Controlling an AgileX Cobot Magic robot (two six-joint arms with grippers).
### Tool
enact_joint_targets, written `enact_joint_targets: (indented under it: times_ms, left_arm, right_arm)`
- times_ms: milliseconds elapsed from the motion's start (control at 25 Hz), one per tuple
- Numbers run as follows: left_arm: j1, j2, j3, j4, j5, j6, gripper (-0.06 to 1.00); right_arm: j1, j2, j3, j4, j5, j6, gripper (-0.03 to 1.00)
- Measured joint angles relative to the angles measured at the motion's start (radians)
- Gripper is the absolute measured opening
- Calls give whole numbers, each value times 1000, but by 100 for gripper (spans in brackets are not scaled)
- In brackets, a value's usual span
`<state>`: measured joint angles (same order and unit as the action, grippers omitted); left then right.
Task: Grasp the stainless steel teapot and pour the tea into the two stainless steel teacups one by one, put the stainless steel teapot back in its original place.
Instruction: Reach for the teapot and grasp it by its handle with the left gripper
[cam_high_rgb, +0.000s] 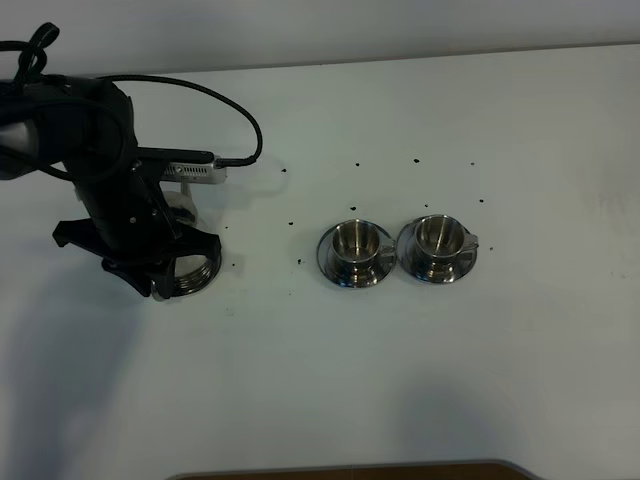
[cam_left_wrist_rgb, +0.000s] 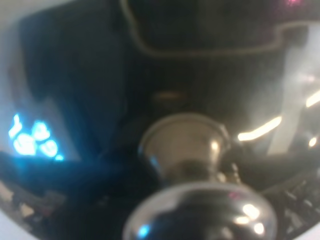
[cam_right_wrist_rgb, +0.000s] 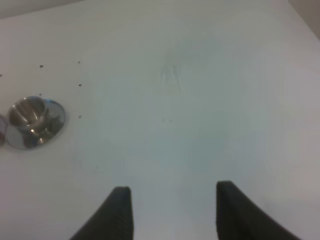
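The stainless steel teapot fills the left wrist view very close up: its knob and domed lid are blurred. In the exterior high view my left gripper and arm sit right over it and hide it. Only a round steel rim shows beneath, pot or saucer I cannot tell. The fingers are not seen clearly. Two stainless steel teacups stand side by side on saucers at centre right. No tea shows. My right gripper is open over bare table; one cup shows far off.
Small dark specks are scattered on the white table behind and left of the cups. A black cable loops behind the left arm. A brown edge runs along the table's front.
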<state>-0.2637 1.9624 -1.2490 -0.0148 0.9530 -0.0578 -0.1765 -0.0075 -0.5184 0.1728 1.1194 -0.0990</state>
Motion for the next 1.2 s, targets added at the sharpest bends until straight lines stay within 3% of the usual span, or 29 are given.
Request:
enact_joint_targets:
  times_ms: [1200]
  left_arm:
    - [-3, -25, 0, 1, 5, 24, 24]
  right_arm:
    - [0, 0, 0, 0, 0, 0, 39]
